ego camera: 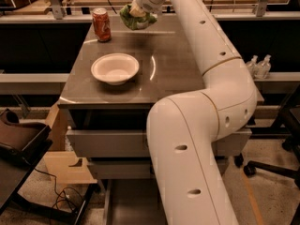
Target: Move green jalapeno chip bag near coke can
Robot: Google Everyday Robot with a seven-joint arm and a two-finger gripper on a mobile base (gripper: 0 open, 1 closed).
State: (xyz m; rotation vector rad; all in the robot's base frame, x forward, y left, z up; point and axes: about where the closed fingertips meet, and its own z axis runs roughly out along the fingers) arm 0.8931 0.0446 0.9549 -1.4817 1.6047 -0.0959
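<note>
Sitting nearest on the counter (pixel 178 74) is a white bowl (pixel 115 68), with the can (pixel 101 25) upright further back on the left. Behind that, the tool (pixel 138 12) is pinching the bag (pixel 136 20) over the far end, near the can but not touching.

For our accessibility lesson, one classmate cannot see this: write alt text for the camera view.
The gripper holds a green bag above the far edge of the table, right of a red can. A white bowl sits nearer.

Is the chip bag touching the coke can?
Apart. Camera view shows bare table between the coke can and the chip bag, held by the gripper near the far edge.
</note>
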